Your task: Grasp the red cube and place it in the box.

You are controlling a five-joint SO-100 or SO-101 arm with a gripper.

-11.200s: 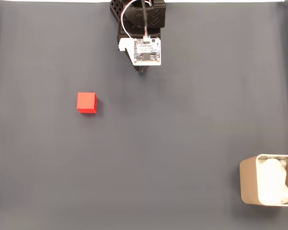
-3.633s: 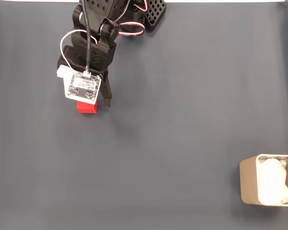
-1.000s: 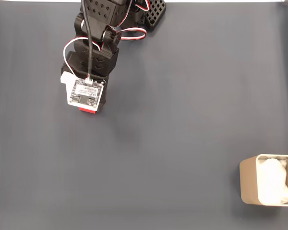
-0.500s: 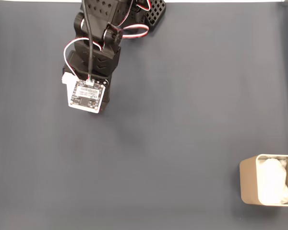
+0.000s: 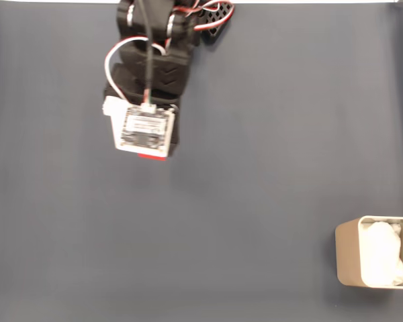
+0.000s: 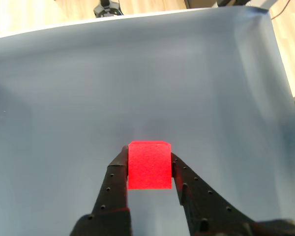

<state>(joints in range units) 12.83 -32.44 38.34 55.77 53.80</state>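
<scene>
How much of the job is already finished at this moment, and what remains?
Done: the grasp. In the wrist view the gripper is shut on the red cube, one of the fingers pressing each side. In hand: carrying it. Left: the box at the fixed view's lower right holds just its white lining; the cube must go in.

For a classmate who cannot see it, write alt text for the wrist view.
The gripper clamps the red cube between its two black fingers, low in the picture. Beyond it lies a grey-blue mat, with pale wooden floor past the mat's far edge.
</scene>
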